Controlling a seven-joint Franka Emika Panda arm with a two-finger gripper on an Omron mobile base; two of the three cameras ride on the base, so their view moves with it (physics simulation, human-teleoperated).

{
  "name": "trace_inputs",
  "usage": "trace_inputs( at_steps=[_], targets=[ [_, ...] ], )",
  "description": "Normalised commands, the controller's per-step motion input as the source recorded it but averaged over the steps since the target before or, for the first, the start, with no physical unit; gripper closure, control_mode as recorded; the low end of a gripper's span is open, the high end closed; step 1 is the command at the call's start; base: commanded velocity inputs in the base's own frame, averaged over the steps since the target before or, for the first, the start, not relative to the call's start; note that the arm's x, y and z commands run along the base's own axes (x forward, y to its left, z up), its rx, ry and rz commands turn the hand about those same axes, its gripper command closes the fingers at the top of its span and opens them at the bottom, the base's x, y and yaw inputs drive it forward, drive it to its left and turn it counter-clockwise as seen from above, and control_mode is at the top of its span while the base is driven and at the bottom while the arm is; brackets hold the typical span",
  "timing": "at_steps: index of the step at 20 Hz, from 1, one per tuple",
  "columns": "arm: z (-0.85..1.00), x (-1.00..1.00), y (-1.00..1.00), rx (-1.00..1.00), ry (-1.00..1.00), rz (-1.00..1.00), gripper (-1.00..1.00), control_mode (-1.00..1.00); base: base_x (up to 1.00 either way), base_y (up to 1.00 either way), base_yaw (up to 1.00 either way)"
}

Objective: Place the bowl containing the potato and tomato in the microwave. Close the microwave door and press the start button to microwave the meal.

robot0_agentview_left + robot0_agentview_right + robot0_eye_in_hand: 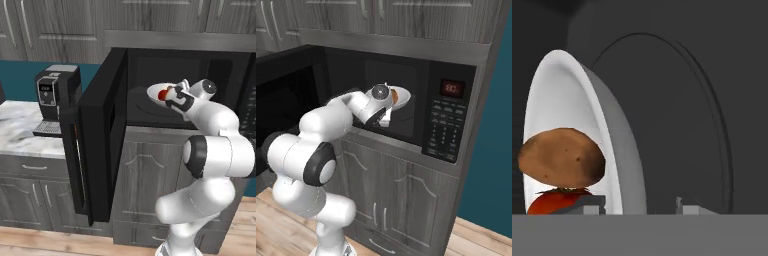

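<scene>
The white bowl (154, 92) (402, 98) (572, 100) is inside the black microwave (200, 62) (421, 75), low over its round turntable (682, 125). I cannot tell whether it rests on the turntable. The brown potato (562, 156) (394, 94) and the red tomato (554, 201) (162, 94) lie in the bowl. My gripper (171, 95) (387, 110) (639, 206) reaches into the cavity and straddles the bowl's near rim. One fingertip is inside the bowl. The other is outside, with a visible gap to the wall, so the jaws stand open. The microwave door (97, 135) is swung wide open to the left.
A black-and-silver coffee machine (56, 95) stands on the marble counter (17, 127) left of the open door. The control panel (448, 122) with a red display sits at the microwave's right. Grey cabinets (391, 195) run below and above. A teal wall (491, 150) stands to the right.
</scene>
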Motion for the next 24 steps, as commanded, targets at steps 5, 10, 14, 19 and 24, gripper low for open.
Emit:
trace_inputs(
  at_steps=[5, 10, 14, 19, 24],
  targets=[
    [0.08, -0.77, 0.0, -0.01, -0.06, 0.09, -1.0, -1.0, 0.0, 0.0, 0.0],
    [0.26, -1.0, 0.18, -0.11, -0.08, 0.17, -1.0, -1.0, 0.0, 0.0, 0.0],
    [0.44, -1.0, 0.33, -0.32, 0.0, 0.2, -1.0, -1.0, 0.0, 0.0, 0.0],
    [0.75, -1.0, 0.11, -0.42, 0.0, 0.22, -1.0, -1.0, 0.0, 0.0, 0.0],
    [0.72, -1.0, 0.0, -0.47, 0.0, 0.25, -1.0, -1.0, 0.0, 0.0, 0.0]
  ],
)
